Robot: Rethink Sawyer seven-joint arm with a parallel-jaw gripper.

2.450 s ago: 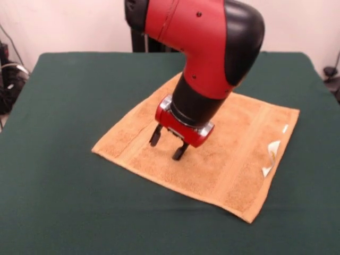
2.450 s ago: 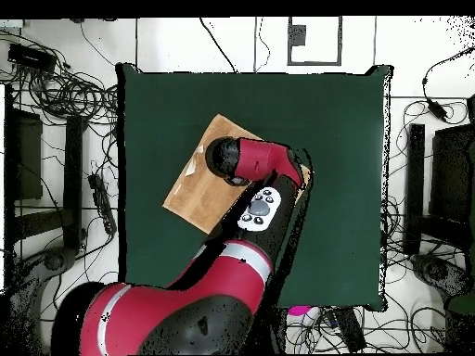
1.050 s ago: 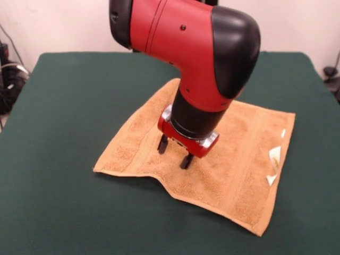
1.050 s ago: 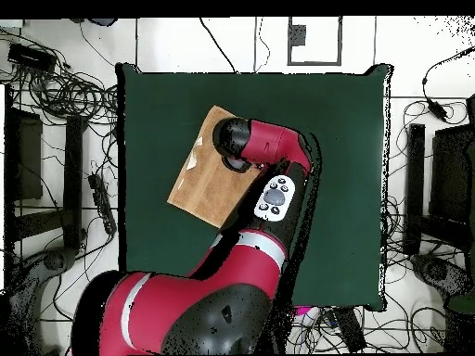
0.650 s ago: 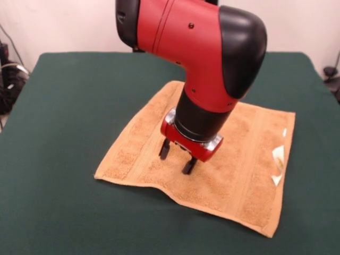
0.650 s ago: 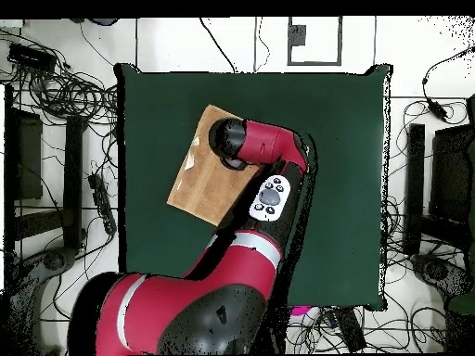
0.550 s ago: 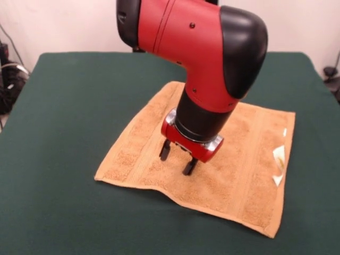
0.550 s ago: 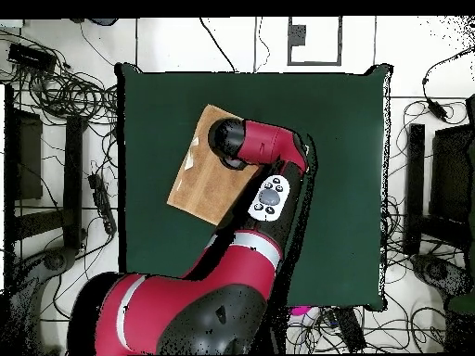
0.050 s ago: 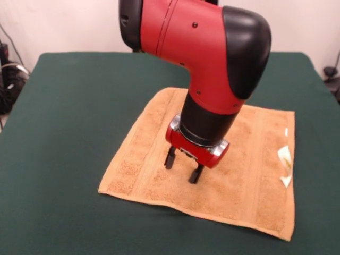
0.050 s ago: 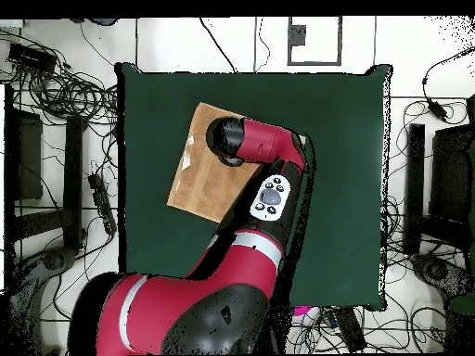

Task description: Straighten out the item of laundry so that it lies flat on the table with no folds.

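The table (image 9: pixel 64 106) wears a smooth dark green cover with rounded corners and fills most of the front view. Behind it stands a plain pale wall (image 9: pixel 64 26), and black cables (image 9: pixel 8 79) trail off the table's left edge. From overhead, tangled cables (image 10: pixel 56 93) and dark equipment stands (image 10: pixel 422 185) ring the table on a light floor (image 10: pixel 232 42).

The orange-yellow towel (image 9: pixel 143 159) lies spread open near the middle of the table, much smaller than the green cover. Its woven bands run across it, and a small white tag (image 9: pixel 285 159) lies near its right edge in the front view. The cloth looks nearly flat, with a slight ripple along the near edge.

The red and black arm (image 9: pixel 212 53) reaches down over the towel. The gripper (image 9: pixel 183 166) has its jaws apart, the two black tips down at the cloth, gripping nothing.
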